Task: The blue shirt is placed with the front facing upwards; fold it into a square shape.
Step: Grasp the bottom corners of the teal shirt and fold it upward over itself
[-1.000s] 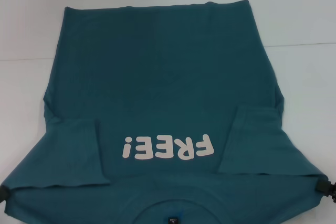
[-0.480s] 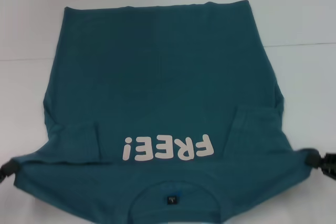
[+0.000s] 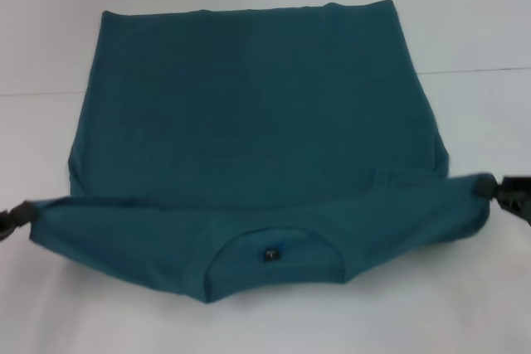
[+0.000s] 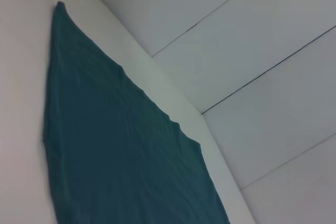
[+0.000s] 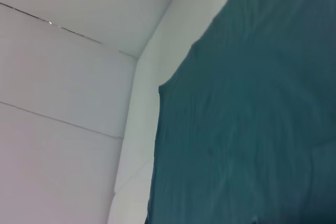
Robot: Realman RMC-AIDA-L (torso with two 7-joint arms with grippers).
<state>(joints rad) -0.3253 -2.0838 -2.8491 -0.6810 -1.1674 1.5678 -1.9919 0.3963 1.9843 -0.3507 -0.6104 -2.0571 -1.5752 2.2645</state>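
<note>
Two grippers hold one garment, spread across a white table [image 3: 481,31]. The table fills the head view; bare surface shows at 12 o'clock beyond the hem and at 6 o'clock below the collar, with a thin seam line running across at 9 and 3 o'clock.

The blue shirt [image 3: 249,97] lies at centre, hem edge toward 12 o'clock, flat body covering most of the middle. Its near end, the shoulder and collar part, is raised and carried over as a long band [image 3: 249,221] stretched from 9 o'clock to 3 o'clock, front side up, covering the chest area. No lettering visible. The band sags in the middle toward 6 o'clock, where the round collar [image 3: 274,264] forms a half-circle with a small dark tag [image 3: 270,254] inside.

Left wrist view: shirt [image 4: 121,150] as a teal wedge on the white table, grey panelled wall beyond. Right wrist view: shirt [image 5: 247,108] fabric with creases, table edge beside it.

Left gripper [image 3: 12,220] at 9 o'clock, clenched on the band's left shoulder corner, only dark fingertips in view. Right gripper [image 3: 506,192] at 3 o'clock, clamped on the right shoulder corner, cloth pulled taut between them.
</note>
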